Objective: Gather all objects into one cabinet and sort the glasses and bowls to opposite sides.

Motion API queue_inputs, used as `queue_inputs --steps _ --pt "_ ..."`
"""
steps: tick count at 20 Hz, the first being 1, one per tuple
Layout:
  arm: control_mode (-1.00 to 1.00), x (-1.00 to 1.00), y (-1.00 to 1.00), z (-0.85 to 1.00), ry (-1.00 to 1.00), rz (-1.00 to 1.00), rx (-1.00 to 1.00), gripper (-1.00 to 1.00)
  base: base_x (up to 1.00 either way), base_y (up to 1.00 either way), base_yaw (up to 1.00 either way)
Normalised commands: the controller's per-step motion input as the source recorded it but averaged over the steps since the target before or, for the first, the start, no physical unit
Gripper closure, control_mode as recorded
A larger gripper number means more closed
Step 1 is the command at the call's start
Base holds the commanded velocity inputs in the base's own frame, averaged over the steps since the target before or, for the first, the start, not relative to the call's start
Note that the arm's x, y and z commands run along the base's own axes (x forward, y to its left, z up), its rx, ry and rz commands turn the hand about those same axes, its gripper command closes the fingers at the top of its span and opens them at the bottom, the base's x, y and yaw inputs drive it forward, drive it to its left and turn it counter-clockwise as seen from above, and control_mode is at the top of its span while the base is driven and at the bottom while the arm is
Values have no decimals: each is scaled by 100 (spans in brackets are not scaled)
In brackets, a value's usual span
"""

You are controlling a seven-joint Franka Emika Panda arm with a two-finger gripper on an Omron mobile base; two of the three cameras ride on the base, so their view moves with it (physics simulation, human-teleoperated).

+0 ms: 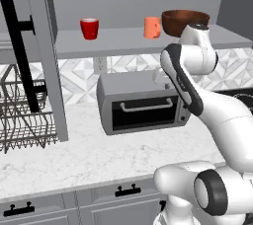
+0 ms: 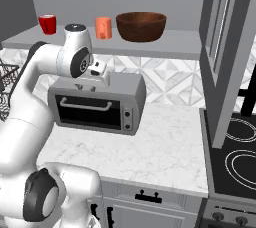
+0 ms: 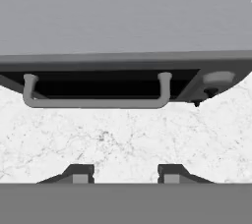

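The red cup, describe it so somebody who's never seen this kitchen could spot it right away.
Find the long grey shelf on the wall above the toaster oven. Three things stand on it in a row: a big brown bowl, an orange cup beside it, and, set well apart toward the open cabinet door, the red cup. It is the only bright red thing there.

A grey toaster oven (image 1: 141,103) is sitting on the white marbled bench (image 1: 74,157), its dark glass door closed and a pale bar handle (image 3: 96,101) running across the front, with 2 small knobs (image 2: 127,117) stacked at its right side. A wire dish rack (image 1: 22,120) is standing at the bench's left end. A patterned tile backsplash (image 2: 165,79) is lining the wall behind, carrying a wall outlet (image 1: 100,64). A black stovetop (image 2: 235,159) with ringed burners is lying just beside the bench's right end. Grey drawers with black handles (image 1: 128,190) are running below.
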Motion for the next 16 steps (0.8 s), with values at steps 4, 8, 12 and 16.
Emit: queue_inputs --steps 4,8,12,16 --pt "-100 -14 6 9 -30 0 -5 -100 0 0 0" --pt "-100 -74 3 72 -67 3 -13 -100 0 0 0" --pt "-100 -96 0 98 -42 0 -2 -100 0 0 0" --pt "-100 -96 0 82 -31 0 -1 -100 0 0 0"
